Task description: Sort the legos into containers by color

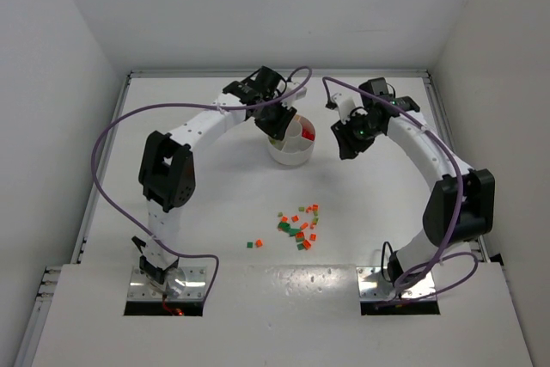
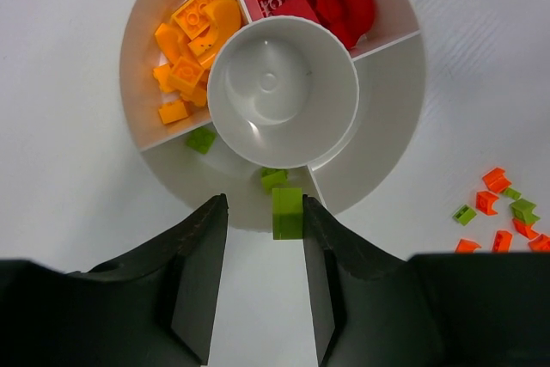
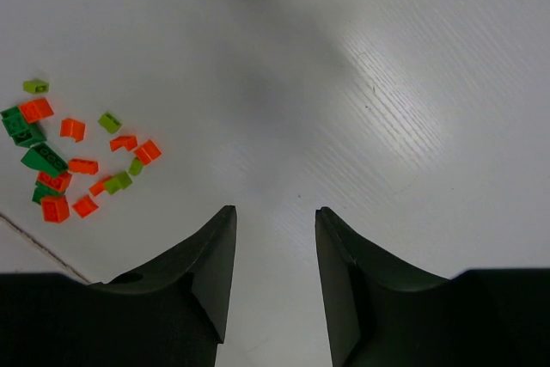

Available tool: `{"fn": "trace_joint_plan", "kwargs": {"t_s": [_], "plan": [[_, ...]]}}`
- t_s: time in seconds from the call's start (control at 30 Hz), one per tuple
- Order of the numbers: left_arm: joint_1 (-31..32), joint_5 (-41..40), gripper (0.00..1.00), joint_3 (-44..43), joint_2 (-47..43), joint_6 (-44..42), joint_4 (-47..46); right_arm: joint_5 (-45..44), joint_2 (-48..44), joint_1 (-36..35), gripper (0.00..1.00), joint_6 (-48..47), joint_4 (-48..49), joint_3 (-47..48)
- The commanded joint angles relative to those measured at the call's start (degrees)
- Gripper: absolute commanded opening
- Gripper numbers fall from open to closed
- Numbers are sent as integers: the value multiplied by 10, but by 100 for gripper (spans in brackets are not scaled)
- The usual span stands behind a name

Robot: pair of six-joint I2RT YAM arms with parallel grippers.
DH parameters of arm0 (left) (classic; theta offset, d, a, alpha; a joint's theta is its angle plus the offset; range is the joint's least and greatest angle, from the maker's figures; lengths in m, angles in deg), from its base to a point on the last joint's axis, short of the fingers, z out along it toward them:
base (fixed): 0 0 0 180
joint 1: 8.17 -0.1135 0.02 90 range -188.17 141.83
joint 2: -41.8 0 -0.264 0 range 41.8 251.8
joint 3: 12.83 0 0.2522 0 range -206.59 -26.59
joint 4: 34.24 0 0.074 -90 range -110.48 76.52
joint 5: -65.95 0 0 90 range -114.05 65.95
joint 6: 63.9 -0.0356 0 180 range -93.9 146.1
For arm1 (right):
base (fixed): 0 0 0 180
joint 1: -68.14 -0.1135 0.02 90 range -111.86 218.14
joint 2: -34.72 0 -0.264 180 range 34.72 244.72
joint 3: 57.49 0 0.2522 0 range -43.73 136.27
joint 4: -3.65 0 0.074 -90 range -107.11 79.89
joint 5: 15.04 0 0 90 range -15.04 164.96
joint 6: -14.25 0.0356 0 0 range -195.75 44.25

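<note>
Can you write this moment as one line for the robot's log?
left gripper: open, lime brick between jaws at dish rim | right gripper: open, empty | loose legos: clustered on table

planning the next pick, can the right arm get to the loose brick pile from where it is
Probably yes: the right gripper hangs open and empty, the loose brick pile lies off to one side of it, and only bare table shows between them.
</note>
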Motion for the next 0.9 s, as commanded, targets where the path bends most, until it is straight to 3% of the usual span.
{"fn": "trace_joint_plan", "kwargs": {"t_s": [0.0, 0.07, 0.13, 0.17, 0.23, 0.3, 0.47, 0.67, 0.7, 0.73, 0.77, 0.83, 0.87], "plan": [[-9, 6, 47, 0, -35, 8, -14, -5, 10, -8, 42, -9, 4, 30], [-9, 12, 48, 0, -35, 8, -19, -10, 10, -15, 42, -9, 4, 30], [-14, 18, 28, 0, -35, 8, -26, -10, 16, -21, 42, -9, 4, 30], [-14, 13, 24, 6, -35, 15, -26, -10, 16, -21, 42, -9, 4, 30], [-14, 13, 38, 6, -35, 20, -32, -10, 16, -21, 42, -9, 10, 30], [-14, 7, 44, 6, -35, 20, -32, -15, 16, -26, 42, -9, 10, 30], [-20, 7, 45, 6, -35, 20, -32, -15, 16, -26, 42, -15, 10, 30], [-70, 21, 46, 49, -109, 56, -98, 8, 3, -62, 32, -49, -17, 30], [-90, 21, 52, 63, -121, 73, -106, 15, -3, -87, 30, -54, -25, 30], [-107, 21, 77, 68, -141, 89, -111, 15, -3, -104, 28, -59, -26, 24], [-108, 26, 87, 68, -147, 95, -111, 15, -3, -123, 28, -66, -26, 24], [-134, 52, 100, 79, -156, 102, -106, -17, 8, -186, 27, -66, -18, 24], [-143, 60, 100, 80, -156, 113, -95, -30, 16, -206, 27, -66, -4, 24]]}}
